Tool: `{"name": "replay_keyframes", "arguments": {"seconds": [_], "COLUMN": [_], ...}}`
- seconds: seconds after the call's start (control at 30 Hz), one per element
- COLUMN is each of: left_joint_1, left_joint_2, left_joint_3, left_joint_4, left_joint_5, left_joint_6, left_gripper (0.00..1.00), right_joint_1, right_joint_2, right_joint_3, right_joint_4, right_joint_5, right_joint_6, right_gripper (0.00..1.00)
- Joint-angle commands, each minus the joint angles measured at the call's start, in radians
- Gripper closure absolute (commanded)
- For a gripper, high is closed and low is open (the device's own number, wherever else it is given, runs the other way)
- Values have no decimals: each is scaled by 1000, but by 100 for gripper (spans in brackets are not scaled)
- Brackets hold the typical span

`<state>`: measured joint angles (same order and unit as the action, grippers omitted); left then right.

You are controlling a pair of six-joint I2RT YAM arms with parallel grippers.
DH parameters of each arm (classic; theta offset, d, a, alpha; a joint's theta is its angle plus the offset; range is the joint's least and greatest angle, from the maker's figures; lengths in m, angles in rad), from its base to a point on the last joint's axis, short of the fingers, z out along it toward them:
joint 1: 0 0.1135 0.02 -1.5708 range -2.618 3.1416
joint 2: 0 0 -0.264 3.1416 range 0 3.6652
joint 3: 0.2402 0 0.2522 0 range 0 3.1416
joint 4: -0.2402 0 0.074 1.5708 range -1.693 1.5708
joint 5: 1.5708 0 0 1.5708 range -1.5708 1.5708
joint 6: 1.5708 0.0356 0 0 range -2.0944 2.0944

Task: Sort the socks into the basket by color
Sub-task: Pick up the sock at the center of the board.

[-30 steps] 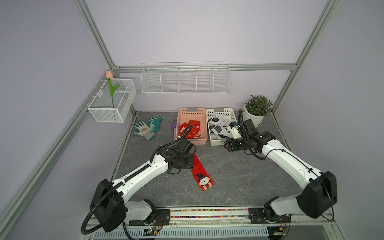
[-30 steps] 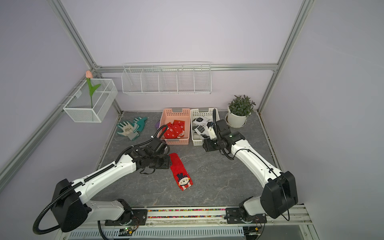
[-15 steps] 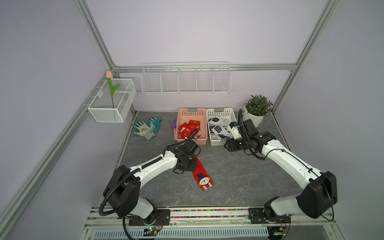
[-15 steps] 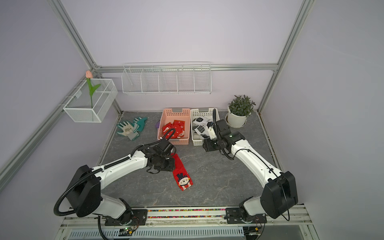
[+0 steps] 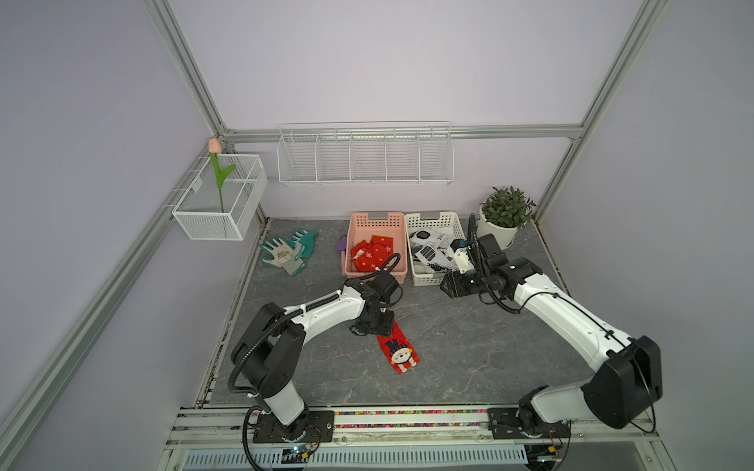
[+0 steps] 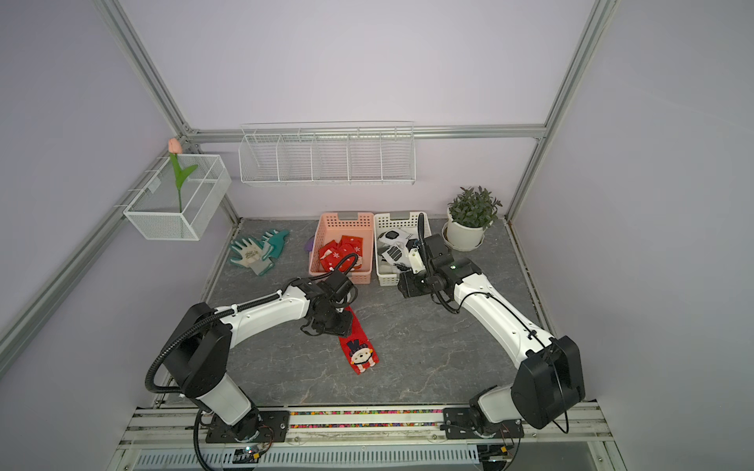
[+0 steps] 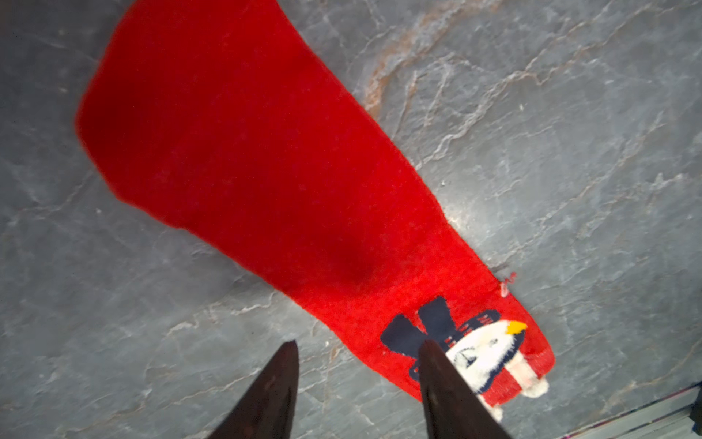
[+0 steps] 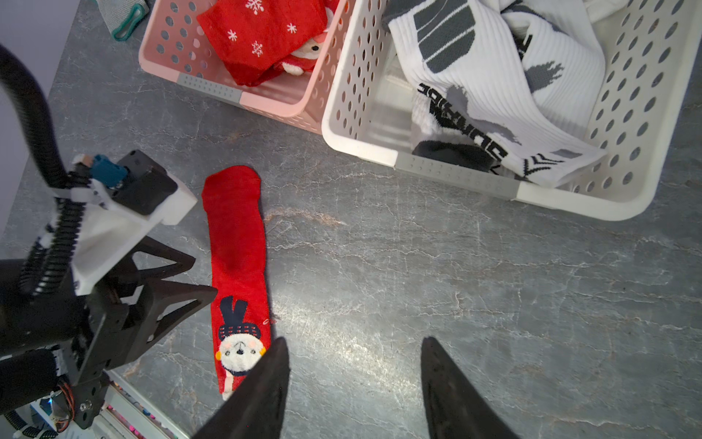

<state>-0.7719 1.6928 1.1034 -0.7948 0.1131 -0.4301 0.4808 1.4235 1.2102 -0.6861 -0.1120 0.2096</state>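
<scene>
Grey stone-patterned surface [image 5: 469,346] carries one loose red sock [image 5: 398,346], lying flat in front of the baskets. Your left fingers [image 7: 437,384] hang just over it, parted and empty, one tip off its edge. Centre them across the fabric, press down to the surface, pinch a fold, then lift clear of the rim. Your right fingers [image 8: 440,380] are also apart, holding nothing. The pink basket [image 5: 377,222] holds red socks [image 5: 371,257]; the white basket [image 5: 432,222] beside it holds white socks [image 5: 428,253].
</scene>
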Motion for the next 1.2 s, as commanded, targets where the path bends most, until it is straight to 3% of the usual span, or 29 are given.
{"name": "replay_keyframes", "arguments": {"seconds": [0.0, 0.7, 1.17], "left_joint_1": [-7, -39, -44], "left_joint_2": [28, 193, 221], "left_joint_3": [34, 127, 133], "left_joint_4": [-27, -80, -75], "left_joint_5": [17, 30, 30], "left_joint_6": [28, 26, 19], "left_gripper": [46, 46, 74], "right_joint_1": [7, 7, 7], "right_joint_2": [8, 11, 0], "right_joint_3": [11, 8, 8], "right_joint_4": [-10, -5, -10], "right_joint_5": [6, 9, 13], "right_joint_6": [0, -7, -8], "right_gripper": [42, 41, 41]}}
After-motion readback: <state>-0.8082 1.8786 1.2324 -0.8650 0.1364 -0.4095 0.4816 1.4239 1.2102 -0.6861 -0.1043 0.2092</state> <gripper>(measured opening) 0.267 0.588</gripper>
